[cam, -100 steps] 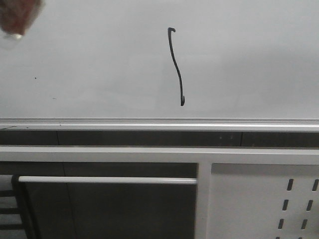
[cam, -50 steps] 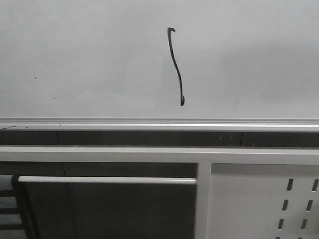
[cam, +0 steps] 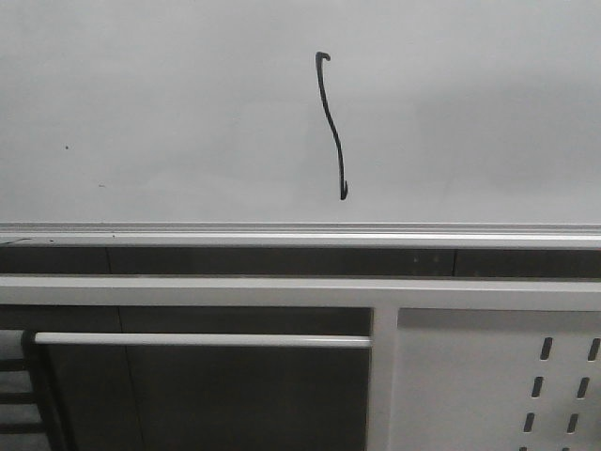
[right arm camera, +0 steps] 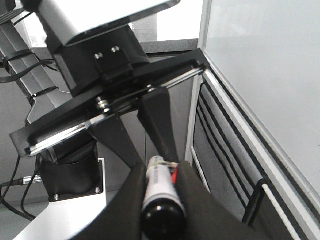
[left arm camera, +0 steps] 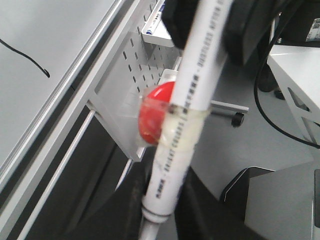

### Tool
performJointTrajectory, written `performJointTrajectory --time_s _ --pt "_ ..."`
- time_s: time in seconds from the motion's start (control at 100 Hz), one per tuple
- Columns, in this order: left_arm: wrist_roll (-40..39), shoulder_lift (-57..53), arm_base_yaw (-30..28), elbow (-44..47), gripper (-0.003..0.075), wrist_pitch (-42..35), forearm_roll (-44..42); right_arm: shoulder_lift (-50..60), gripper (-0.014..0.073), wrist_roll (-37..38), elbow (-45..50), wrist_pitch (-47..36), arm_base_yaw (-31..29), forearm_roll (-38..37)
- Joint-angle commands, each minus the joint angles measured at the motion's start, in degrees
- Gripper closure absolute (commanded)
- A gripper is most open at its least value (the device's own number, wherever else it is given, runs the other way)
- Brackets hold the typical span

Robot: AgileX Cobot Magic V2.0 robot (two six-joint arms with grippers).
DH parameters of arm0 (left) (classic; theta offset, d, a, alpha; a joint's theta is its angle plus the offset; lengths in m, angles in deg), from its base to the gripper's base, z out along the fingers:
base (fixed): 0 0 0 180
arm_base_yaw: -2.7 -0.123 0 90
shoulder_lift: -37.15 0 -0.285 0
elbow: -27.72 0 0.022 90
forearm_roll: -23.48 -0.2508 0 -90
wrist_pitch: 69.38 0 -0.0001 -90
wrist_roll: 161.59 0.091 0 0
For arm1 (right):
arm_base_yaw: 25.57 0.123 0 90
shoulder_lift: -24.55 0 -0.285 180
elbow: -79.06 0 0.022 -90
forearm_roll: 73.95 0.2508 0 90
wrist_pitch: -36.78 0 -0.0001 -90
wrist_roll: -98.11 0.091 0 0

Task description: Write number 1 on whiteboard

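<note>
Already the number 1 stands on the whiteboard: a thin black stroke, a bit wavy, w/ a small hook at top and a tiny tick at bottom, in the upper middle of the front view and clearly above the silver frame edge. No arm or gripper shows in that view; the board face is bare except for the stroke and a few tiny specks at left.

The left gripper is closed on a white marker pen, which has a red ball taped at its middle. Its tip end points down and away from the board, not touching it; in the left wrist view only the lower end of the stroke shows, well apart from the pen. Behind the pen is the white slotted panel.

The right gripper has its fingers closed around a dark-capped pen-like thing; I cannot tell exactly what it is. It is beside the board's side edge, not on the surface.

My judgement: the writing step is done, and the task is approx. finished. The next move probably needs only to bring the arms to rest, keeping the marker tip off the board so no extra mark spoils the digit.
</note>
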Motion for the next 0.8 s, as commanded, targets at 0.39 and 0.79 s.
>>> performJointTrajectory --time_s 0.39,0.79 --pt "-0.49 0.21 0.24 -2.35 0.0675 -3.74 2.63 0.37 0.0673 -0.47 -2.11 1.89 -0.08 0.03" --pt "-0.49 0.21 0.24 -3.33 0.0622 -1.91 4.16 -0.92 0.0673 -0.47 -2.11 1.66 -0.08 0.03"
